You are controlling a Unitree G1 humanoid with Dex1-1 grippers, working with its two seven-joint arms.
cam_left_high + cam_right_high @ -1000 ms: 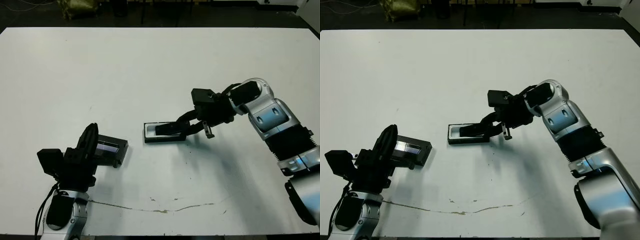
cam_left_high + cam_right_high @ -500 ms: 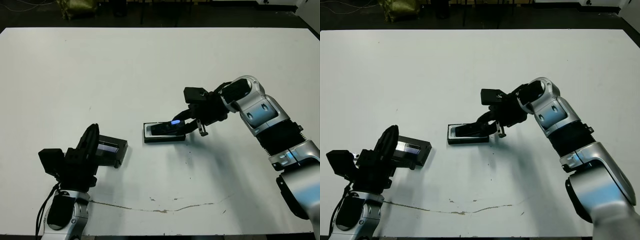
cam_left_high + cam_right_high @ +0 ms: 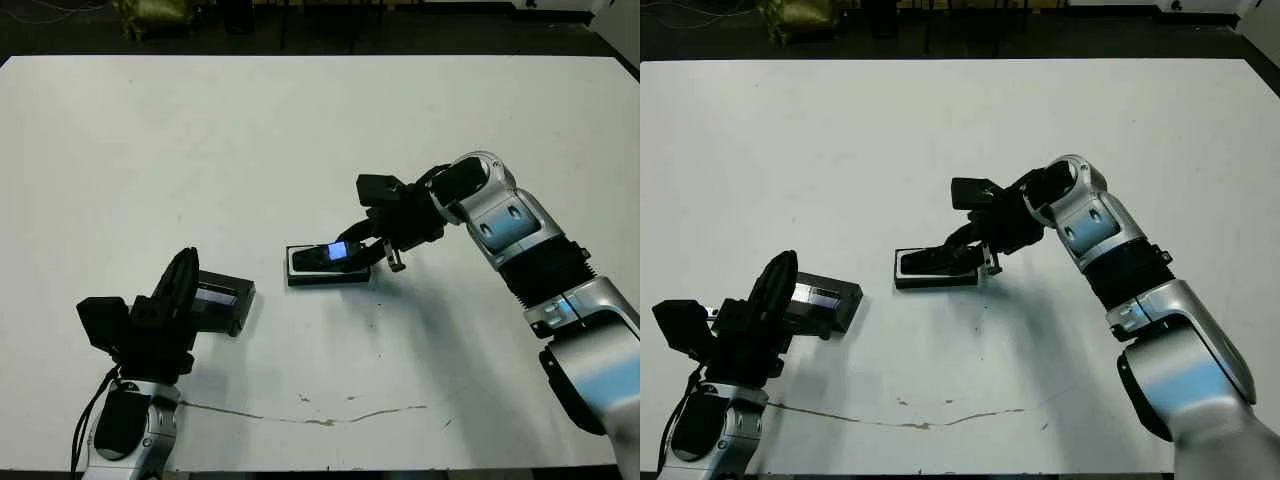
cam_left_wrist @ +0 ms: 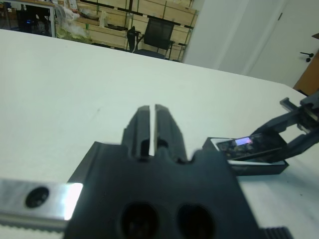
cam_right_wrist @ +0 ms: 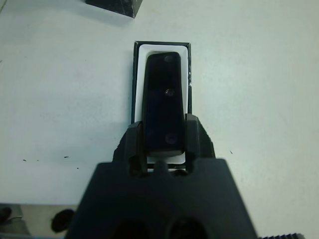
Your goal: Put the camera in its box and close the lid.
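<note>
Gripping the camera, right gripper overhangs the box.

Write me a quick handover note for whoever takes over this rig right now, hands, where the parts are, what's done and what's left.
Right hand: shut on the camera, holding it tilted over the box, one end raised, not yet seated.
Left hand: shut, holding nothing, just left of the lid.
The lid lies flat on the table, off to the left of the box.
Done: the camera is brought to the box.
Left: lower it in, release it, then fit the lid on the box.
</note>
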